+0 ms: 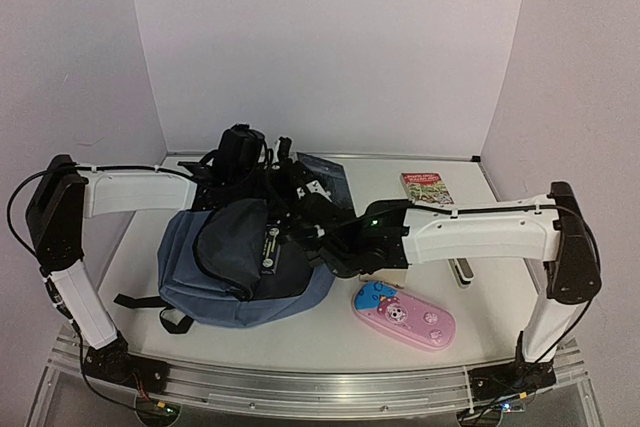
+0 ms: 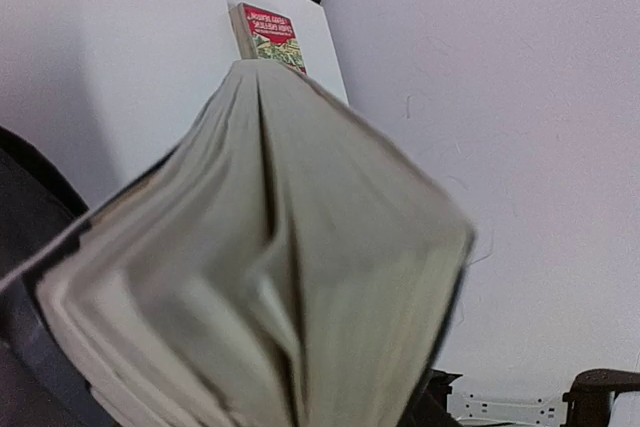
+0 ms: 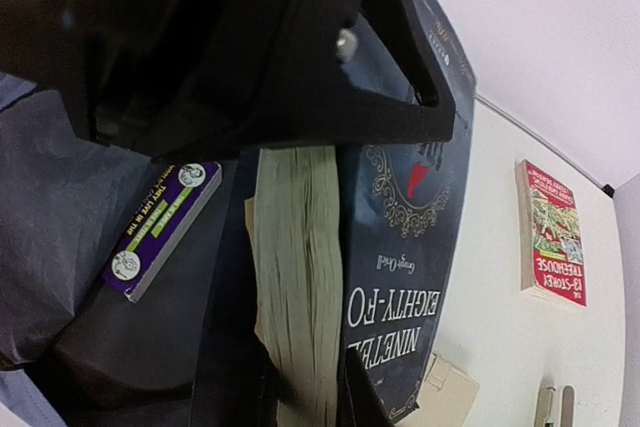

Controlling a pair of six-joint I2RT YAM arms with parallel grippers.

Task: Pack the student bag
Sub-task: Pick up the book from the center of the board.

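The student bag (image 1: 215, 287), slate-blue with black straps, lies left of centre with its mouth toward the back. A dark blue book (image 1: 330, 175) stands on edge at that mouth. Its cover (image 3: 410, 227) faces right and its splayed pages (image 2: 300, 267) fill the left wrist view, hiding the fingers. My left gripper (image 1: 285, 175) reaches in from the left, and its black body (image 3: 250, 67) sits over the book's top, closing on it. My right gripper (image 1: 300, 229) is at the bag's rim. One dark fingertip (image 3: 356, 388) shows beside the book, and the jaws are closed on the book.
A red book (image 1: 427, 188) lies flat at the back right. A pink pencil case (image 1: 403, 315) lies near the front, right of the bag. A purple-labelled flat item (image 3: 165, 227) rests on the bag's dark lining. A tan card (image 3: 445, 387) lies by the blue book.
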